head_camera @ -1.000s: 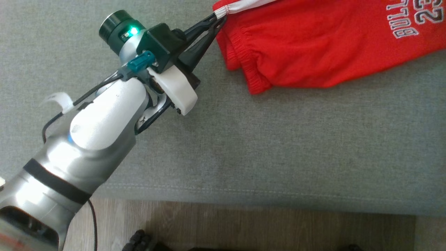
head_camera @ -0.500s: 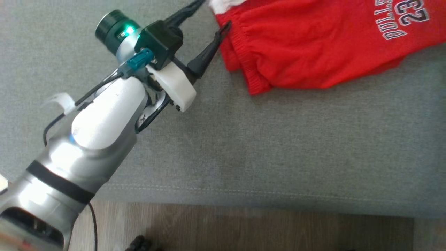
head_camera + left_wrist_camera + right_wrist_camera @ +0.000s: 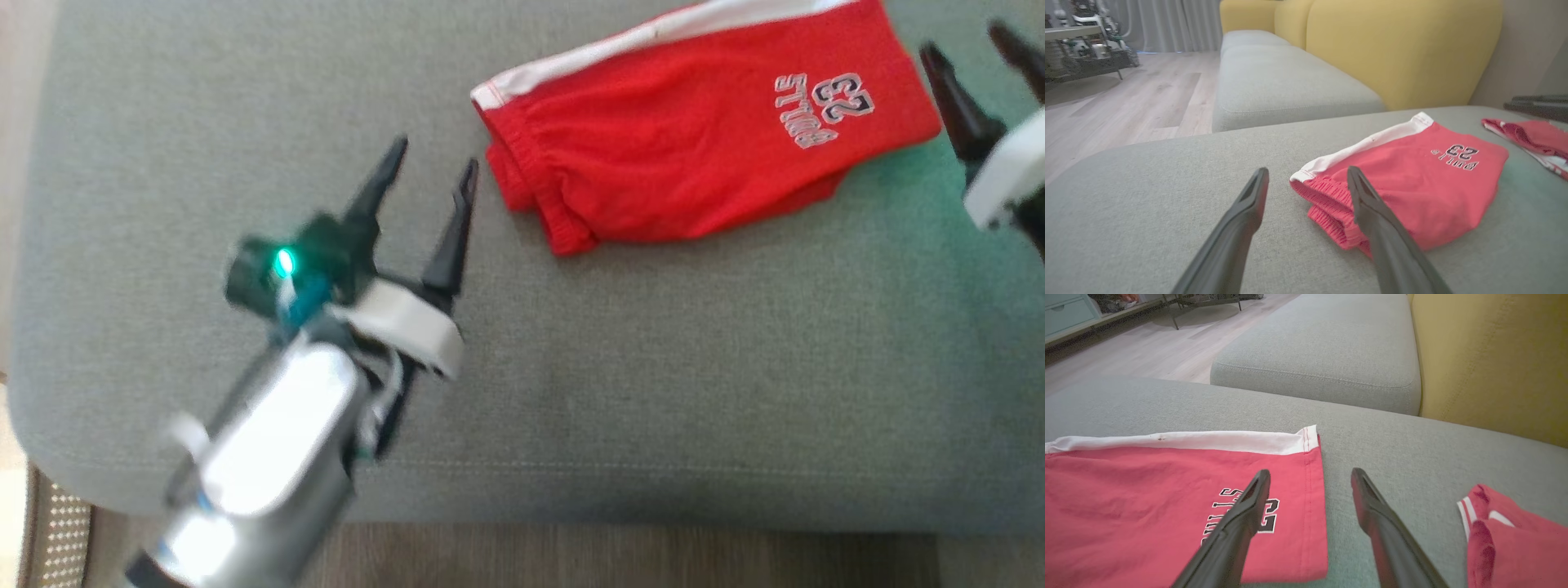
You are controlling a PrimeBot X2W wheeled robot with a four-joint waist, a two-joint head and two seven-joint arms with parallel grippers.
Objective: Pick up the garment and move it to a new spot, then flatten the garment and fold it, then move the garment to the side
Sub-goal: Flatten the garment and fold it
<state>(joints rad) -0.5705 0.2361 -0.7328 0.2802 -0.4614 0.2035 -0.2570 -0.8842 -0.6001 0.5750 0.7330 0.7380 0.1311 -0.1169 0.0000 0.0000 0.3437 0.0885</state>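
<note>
1. Though it is folded over on itself, the garment, a pair of red knit shorts, lies flat as a long, roughly rectangular slab on the grey woven cushion of a sofa.
2. Its gathered, ribbed waistband forms the end toward the robot's left, and the doubled layers bulge slightly there.
3. A smooth white stripe runs along the far long edge, and a stitched print of letters and the number 23 sits near the straight hemmed end.
4. The left gripper sits just beside the waistband end, its two tapered dark fingers spread wide with nothing between them.
5. The right gripper is at the hemmed end, fingers likewise held well apart and empty. In its wrist view one finger lies across the print and the other across bare cushion.
6. A second red garment with thin white bands lies crumpled on the same cushion, beyond the hemmed end.
7. A rounded yellow backrest rises behind the seat, and pale wooden floor spreads beyond it.
</note>
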